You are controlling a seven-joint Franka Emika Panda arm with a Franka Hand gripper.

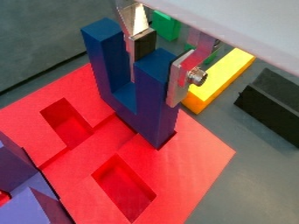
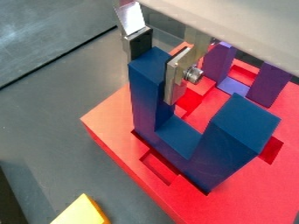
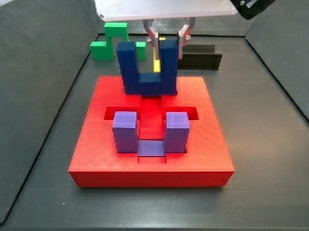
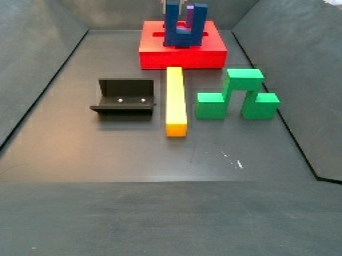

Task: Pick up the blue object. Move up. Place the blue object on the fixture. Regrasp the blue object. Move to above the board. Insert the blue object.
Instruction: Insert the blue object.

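Note:
The blue object [image 1: 128, 79] [image 2: 198, 140] stands upright on the board [image 1: 187, 162] [image 2: 111, 122], prongs up, its base down in a recess near the board's back edge in a side view [image 3: 145, 77]. My gripper [image 1: 162, 61] [image 2: 156, 63] comes from above and straddles one prong near its top. One dark pad lies against the prong's inner face and the silver plate against its outer face, so it is shut on that prong. In a side view [image 4: 183, 25] the block and the gripper [image 4: 181, 8] are far off on the board [image 4: 201, 55].
A purple U-shaped block [image 3: 126, 131] [image 2: 268, 83] sits in the board's front recess. The black fixture [image 4: 127, 100] [image 1: 274, 101], a yellow bar [image 4: 174, 100] [image 1: 222, 79] and green stepped blocks [image 4: 241, 95] lie on the grey floor beyond the board.

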